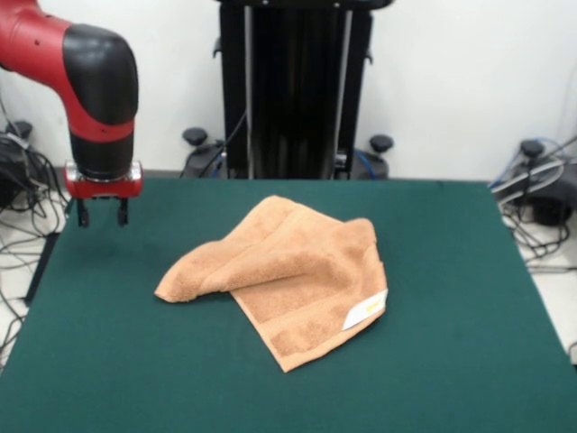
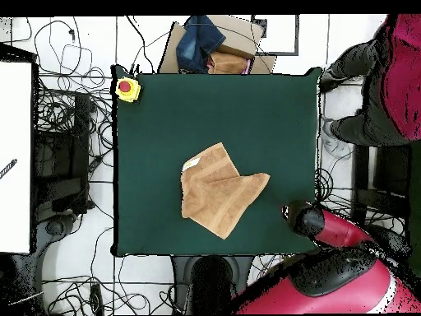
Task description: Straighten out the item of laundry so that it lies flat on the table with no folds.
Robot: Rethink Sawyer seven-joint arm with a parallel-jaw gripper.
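The item of laundry (image 1: pixel 279 271) is a peach-orange terry towel lying crumpled near the middle of the table (image 1: pixel 451 316), with one part folded over the rest. A small white label (image 1: pixel 365 311) shows at its near right corner. In the overhead view the towel (image 2: pixel 220 191) lies on the green table (image 2: pixel 247 107), slightly toward the robot's side. My gripper (image 1: pixel 101 214) hangs over the table's far left corner, well apart from the towel, open with nothing between its fingers. From above, the arm's black end (image 2: pixel 306 218) and red body show there.
A yellow box with a red button (image 2: pixel 127 89) sits on one table corner. A person (image 2: pixel 386 74) stands beside the table's edge. A cardboard box with blue cloth (image 2: pixel 215 45) lies beyond the table. Cables cover the floor around it.
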